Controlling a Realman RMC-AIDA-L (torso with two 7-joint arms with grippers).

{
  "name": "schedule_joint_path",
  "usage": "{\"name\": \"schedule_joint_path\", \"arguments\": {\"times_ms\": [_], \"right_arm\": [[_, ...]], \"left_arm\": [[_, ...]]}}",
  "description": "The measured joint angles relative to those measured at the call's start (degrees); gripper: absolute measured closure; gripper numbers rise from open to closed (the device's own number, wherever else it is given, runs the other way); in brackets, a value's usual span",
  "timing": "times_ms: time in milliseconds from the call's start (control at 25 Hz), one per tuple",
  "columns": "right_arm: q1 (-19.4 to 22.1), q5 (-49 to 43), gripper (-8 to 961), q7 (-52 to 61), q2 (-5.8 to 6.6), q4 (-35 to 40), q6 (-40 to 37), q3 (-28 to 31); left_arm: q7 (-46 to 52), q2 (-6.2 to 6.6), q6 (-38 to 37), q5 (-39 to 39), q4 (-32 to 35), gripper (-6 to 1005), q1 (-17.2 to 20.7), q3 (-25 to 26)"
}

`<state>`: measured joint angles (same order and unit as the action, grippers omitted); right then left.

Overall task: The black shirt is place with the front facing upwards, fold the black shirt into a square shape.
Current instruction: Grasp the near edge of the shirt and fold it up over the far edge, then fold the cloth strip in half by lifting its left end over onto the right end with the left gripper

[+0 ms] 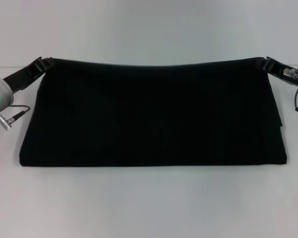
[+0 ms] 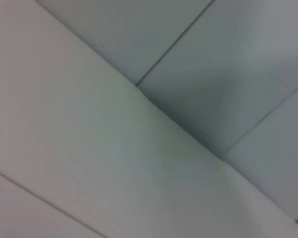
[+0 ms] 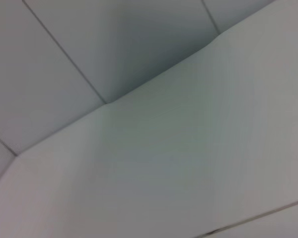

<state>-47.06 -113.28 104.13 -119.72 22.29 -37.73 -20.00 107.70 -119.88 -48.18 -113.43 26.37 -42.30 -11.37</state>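
Note:
The black shirt (image 1: 154, 116) fills the middle of the head view as a wide dark sheet. Its upper edge is stretched taut between my two grippers, and its lower edge lies on the white table (image 1: 149, 208). My left gripper (image 1: 42, 63) is shut on the upper left corner. My right gripper (image 1: 264, 63) is shut on the upper right corner. The cloth sags slightly along the top edge between them. Neither wrist view shows the shirt or any fingers.
White table surface runs in front of the shirt and along both sides. A cable and plug (image 1: 12, 116) hang from my left arm. Both wrist views show only pale panels (image 2: 89, 148) with thin seams (image 3: 64, 54).

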Motion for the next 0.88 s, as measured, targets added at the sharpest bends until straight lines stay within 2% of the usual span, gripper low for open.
{"name": "schedule_joint_path", "arguments": {"times_ms": [240,480,600,680,800,880], "right_arm": [[-1.9,0.0,880,-3.4,0.01,-0.8,2.8,0.0],[-2.8,0.0,671,-4.3,0.02,-1.3,4.1,0.0],[-1.8,-0.1,541,-4.4,0.29,-1.1,1.1,-0.2],[-0.5,-0.2,455,-6.2,0.91,-0.7,-4.6,-1.2],[1.8,-0.2,381,-13.6,1.56,-0.2,-15.8,-3.9],[4.4,-0.3,332,-23.5,1.28,0.8,-25.8,-6.5]], "left_arm": [[-1.0,-0.51,2.2,3.6,-1.2,846,-0.8,0.0],[-2.1,-0.66,1.6,6.3,-1.6,754,-0.6,-0.6],[-2.0,0.41,-2.6,6.3,-1.6,643,0.8,-3.3],[-1.1,1.60,-8.0,6.3,-1.8,569,2.3,-4.5],[2.6,3.68,-15.9,5.9,-2.7,482,5.6,-5.7],[4.9,5.35,-21.7,5.6,-2.8,432,8.6,-8.1]]}}
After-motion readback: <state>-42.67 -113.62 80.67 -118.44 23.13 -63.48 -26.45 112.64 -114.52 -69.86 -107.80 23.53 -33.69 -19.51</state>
